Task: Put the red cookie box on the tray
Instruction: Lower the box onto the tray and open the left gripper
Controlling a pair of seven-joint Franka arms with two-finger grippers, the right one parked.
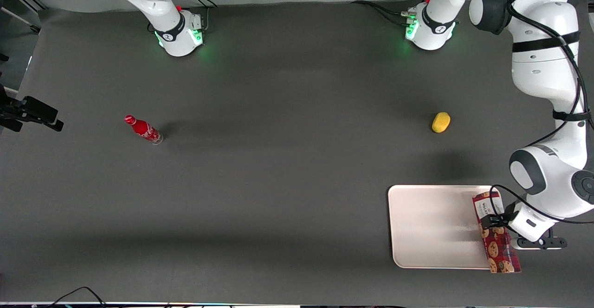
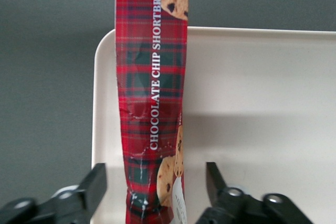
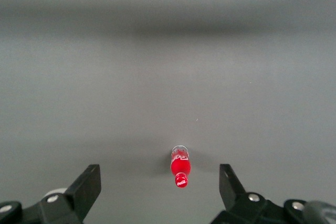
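Note:
The red cookie box (image 1: pixel 495 231) lies lengthwise along the tray's (image 1: pixel 431 227) edge at the working arm's end of the table. Its end nearer the front camera sticks out past the tray's rim. My left gripper (image 1: pixel 493 221) hangs over the box's middle. In the left wrist view the tartan cookie box (image 2: pixel 152 103) runs between the two black fingers (image 2: pixel 94 184) of the gripper (image 2: pixel 155 182), with a gap on each side. The gripper is open. There the box overlaps the cream tray's (image 2: pixel 252 103) rim.
A yellow object (image 1: pixel 441 122) lies on the dark table, farther from the front camera than the tray. A small red bottle (image 1: pixel 144 130) stands toward the parked arm's end, and the bottle (image 3: pixel 180 166) also shows in the right wrist view.

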